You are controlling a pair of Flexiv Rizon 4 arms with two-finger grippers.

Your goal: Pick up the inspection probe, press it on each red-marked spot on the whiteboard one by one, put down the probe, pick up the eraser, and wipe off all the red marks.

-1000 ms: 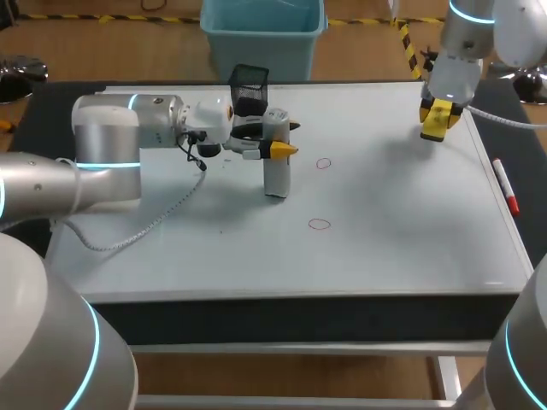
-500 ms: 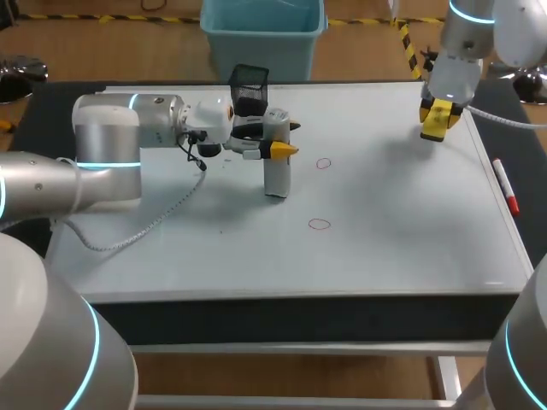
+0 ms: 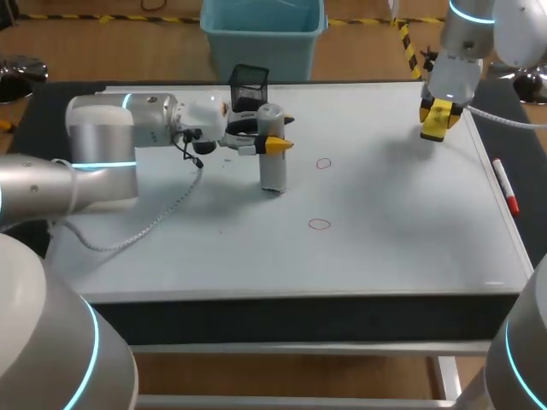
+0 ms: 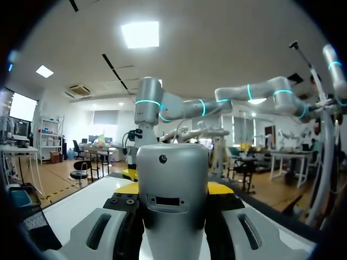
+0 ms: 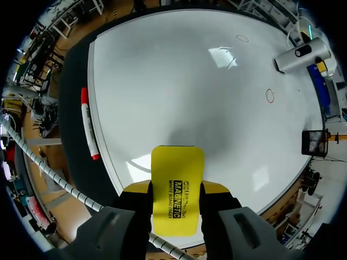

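Overhead, the left arm (image 3: 102, 154) comes in from the left, its fingers (image 3: 280, 146) clamped on the grey inspection probe (image 3: 272, 171), which stands upright over the whiteboard (image 3: 385, 222), near a black mesh cup (image 3: 248, 84). A red mark (image 3: 323, 163) lies just right of the probe, apart from it. A second red mark (image 3: 320, 225) sits nearer the front edge. At the far right, the right arm (image 3: 457, 68) holds the yellow eraser (image 3: 434, 130) above the board.

From the left wrist, the probe (image 4: 172, 184) fills the gap between the yellow-tipped fingers (image 4: 219, 188), both tips against its sides.

From the right wrist, the fingers (image 5: 217, 188) grip the eraser (image 5: 176, 189) from both sides over the board's edge. A red marker (image 5: 89, 130) lies on the table (image 5: 73, 97) beside the board.
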